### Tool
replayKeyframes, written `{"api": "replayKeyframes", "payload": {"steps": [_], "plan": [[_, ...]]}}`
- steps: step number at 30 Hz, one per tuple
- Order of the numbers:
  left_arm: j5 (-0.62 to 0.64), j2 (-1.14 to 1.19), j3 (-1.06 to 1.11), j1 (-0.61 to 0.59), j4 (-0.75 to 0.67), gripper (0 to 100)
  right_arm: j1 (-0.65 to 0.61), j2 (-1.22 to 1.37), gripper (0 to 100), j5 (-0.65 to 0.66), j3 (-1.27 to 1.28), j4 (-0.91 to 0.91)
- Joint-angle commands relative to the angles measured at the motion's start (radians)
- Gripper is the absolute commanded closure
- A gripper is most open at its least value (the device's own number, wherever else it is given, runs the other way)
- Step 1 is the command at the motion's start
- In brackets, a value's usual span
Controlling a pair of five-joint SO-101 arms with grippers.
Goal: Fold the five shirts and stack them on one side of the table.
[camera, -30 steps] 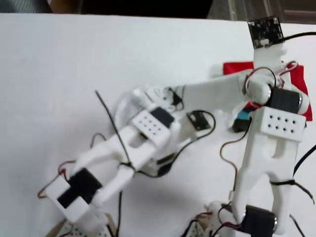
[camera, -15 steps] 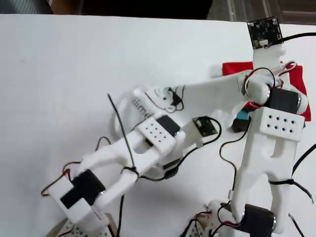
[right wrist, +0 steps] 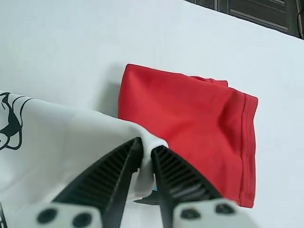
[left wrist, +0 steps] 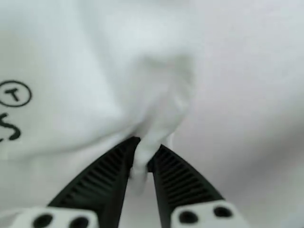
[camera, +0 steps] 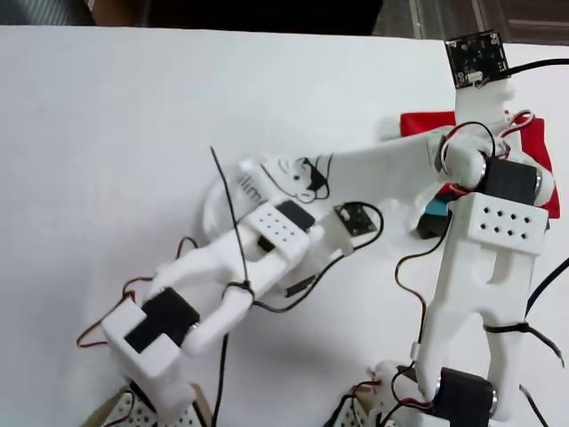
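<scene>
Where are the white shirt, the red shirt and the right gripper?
white shirt (right wrist: 57, 137), right wrist view, plain fabric beside its black print.
red shirt (right wrist: 190, 123), right wrist view, middle of folded top face.
right gripper (right wrist: 146, 145), right wrist view, between fingertips pinching the white shirt's edge.

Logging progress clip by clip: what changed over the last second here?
The left arm swung a little toward the right arm. The left gripper stayed shut on the white shirt, and more of the shirt's black print came into view. The right gripper kept its pinch on the shirt's edge beside the folded red shirt, which did not move.
</scene>
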Motion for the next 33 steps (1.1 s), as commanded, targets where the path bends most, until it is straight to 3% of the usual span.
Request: {"api": "replayKeyframes", "payload": {"steps": [1,9,19,27,33], "plan": [[-0.031,-0.075,-0.035,-0.049,0.063,97,-0.018,-0.002,97.6,-0.006,-0.009,-0.018],[-0.169,-0.316,-0.035,-0.29,0.193,97,-0.128,-0.013,97.6,-0.041,-0.04,-0.054],[-0.318,-0.6,-0.035,-0.644,0.23,97,-0.315,-0.013,97.7,-0.118,-0.213,-0.024],[-0.391,-0.855,-0.035,-0.858,0.221,97,-0.483,-0.013,97.7,0.078,-0.496,0.205],[-0.459,-1.042,-0.021,-0.944,0.213,97,-0.467,-0.002,97.7,0.123,-0.603,0.286]]}}
